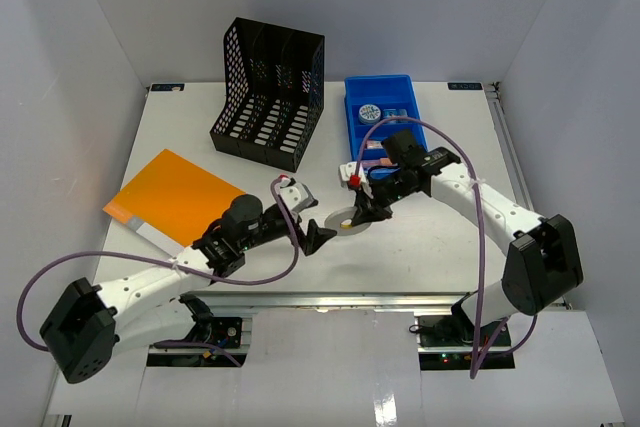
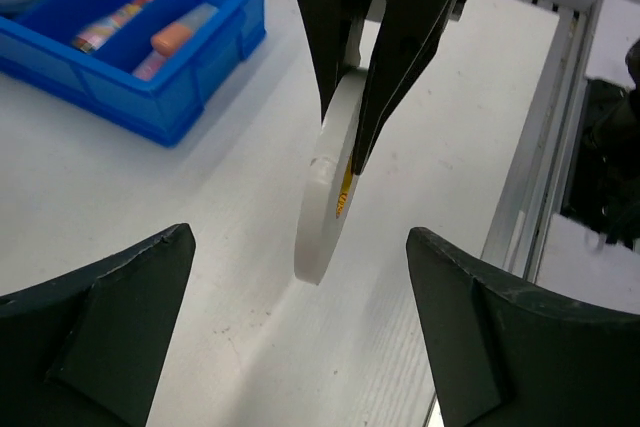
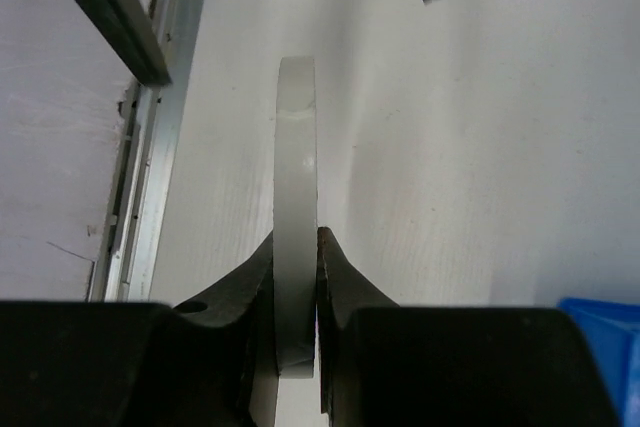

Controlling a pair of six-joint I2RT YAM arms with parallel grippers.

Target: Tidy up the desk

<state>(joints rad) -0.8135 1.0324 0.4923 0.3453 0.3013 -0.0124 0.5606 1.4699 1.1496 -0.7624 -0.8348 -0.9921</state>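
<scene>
The job looks partway done: the right gripper (image 3: 296, 247) pinches a tape roll (image 2: 322, 197) upright over the tabletop (image 1: 430, 247), the left gripper (image 1: 318, 235) gapes beside it (holding nothing), the blue tray (image 1: 349, 117) holds small items, and the orange folder (image 1: 175, 192) lies unfiled.

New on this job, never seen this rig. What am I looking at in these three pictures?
Two robot arms sit at the near edge of a desk. The overhead picture shows both; the other two come from cameras on each wrist. On the desk: a black mesh file rack, a blue tray of small items, an orange folder. The right arm has its jaws shut on a white tape roll, held on edge; the left arm has its jaws open, facing it.
</scene>
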